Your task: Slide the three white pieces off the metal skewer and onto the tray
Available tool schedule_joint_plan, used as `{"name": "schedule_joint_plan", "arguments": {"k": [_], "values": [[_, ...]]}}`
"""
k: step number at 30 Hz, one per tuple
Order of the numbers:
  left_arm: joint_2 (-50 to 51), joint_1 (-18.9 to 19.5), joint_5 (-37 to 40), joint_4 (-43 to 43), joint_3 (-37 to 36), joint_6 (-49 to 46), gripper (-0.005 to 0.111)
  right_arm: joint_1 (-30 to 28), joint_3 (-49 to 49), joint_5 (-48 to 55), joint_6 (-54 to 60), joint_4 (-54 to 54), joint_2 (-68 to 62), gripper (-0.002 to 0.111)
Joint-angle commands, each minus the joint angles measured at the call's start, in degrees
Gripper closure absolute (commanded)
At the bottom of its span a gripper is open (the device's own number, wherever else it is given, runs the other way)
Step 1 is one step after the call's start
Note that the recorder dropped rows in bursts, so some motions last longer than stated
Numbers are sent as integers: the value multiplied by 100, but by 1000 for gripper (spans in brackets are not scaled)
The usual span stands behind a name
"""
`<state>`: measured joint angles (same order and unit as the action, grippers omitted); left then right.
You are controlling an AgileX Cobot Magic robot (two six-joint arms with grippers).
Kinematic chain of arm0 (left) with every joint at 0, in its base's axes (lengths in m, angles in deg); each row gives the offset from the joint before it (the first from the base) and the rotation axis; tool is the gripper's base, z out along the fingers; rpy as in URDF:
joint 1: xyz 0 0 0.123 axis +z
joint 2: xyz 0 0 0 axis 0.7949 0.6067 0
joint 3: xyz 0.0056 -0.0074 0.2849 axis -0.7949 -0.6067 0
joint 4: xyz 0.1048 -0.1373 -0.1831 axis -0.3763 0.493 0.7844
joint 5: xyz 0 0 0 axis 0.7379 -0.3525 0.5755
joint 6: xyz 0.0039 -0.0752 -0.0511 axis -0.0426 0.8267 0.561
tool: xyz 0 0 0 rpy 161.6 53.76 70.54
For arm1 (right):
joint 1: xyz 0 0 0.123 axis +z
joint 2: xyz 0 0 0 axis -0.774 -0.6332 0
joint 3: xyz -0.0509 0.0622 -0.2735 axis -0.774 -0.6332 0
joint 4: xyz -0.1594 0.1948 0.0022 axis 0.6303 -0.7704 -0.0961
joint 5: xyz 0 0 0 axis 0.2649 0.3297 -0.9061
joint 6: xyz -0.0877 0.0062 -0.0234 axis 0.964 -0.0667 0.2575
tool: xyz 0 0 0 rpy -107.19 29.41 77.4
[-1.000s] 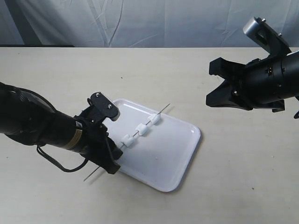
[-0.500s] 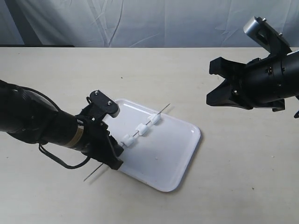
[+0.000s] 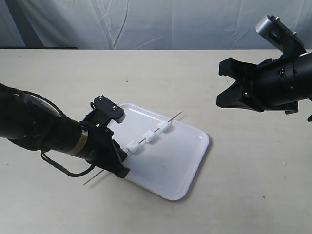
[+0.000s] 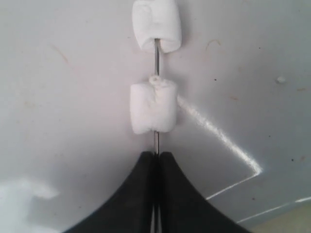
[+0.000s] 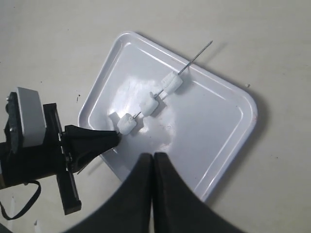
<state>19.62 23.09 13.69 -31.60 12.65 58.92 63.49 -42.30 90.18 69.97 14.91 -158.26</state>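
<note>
White and glossy, the flat rectangular tray with rounded corners lies in the middle of the beige tabletop in the exterior view. Over its part toward 10 o'clock we see the thin grey metal skewer, which runs from 8 o'clock to 2 o'clock. Three small white cylindrical pieces sit on it, apart from each other: the first piece just beside the left gripper, the second piece in the middle, and the third piece nearest to the free tip. We cannot tell if they touch the tray. The left gripper's black fingers are closed on the skewer, whose lower end sticks out beyond the tray's rim. The right gripper hangs at 2 o'clock from the tray, well apart. Its fingers are pressed together and hold nothing.
</note>
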Motion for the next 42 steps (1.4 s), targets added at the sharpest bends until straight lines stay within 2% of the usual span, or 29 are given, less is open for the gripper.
{"name": "schedule_joint_plan", "arguments": {"k": [1, 6, 10, 14, 17, 21, 25, 33, 42], "values": [[-81, -29, -34, -23, -63, 135, 107, 2, 37, -171, 50, 425, -6, 109], [-616, -29, -104, -23, -63, 583, 107, 2, 37, -331, 50, 608, -6, 109], [-1033, -29, -681, -23, -87, 1095, 107, 2, 37, -385, 245, 145, -6, 107], [-1397, -29, -792, -23, -268, 1531, 107, 2, 37, -263, 639, -561, -6, 100], [-1757, -29, -901, -23, -510, 1733, 107, 2, 37, -112, 838, -1048, -6, 92], [-2318, -29, -920, -23, -860, 1949, 107, 41, 37, 47, 838, -1439, -6, 76], [-2733, -29, -1199, -19, -1038, 1949, 107, 454, 37, -56, 838, -1520, -12, 63], [-3078, -29, -1504, 149, -1071, 2064, 107, 1500, 37, -1232, 838, -2155, -244, 62], [-3177, -29, -1428, 417, -1097, 2064, 107, 1926, 37, -1927, 828, -2350, -444, 62]]}}
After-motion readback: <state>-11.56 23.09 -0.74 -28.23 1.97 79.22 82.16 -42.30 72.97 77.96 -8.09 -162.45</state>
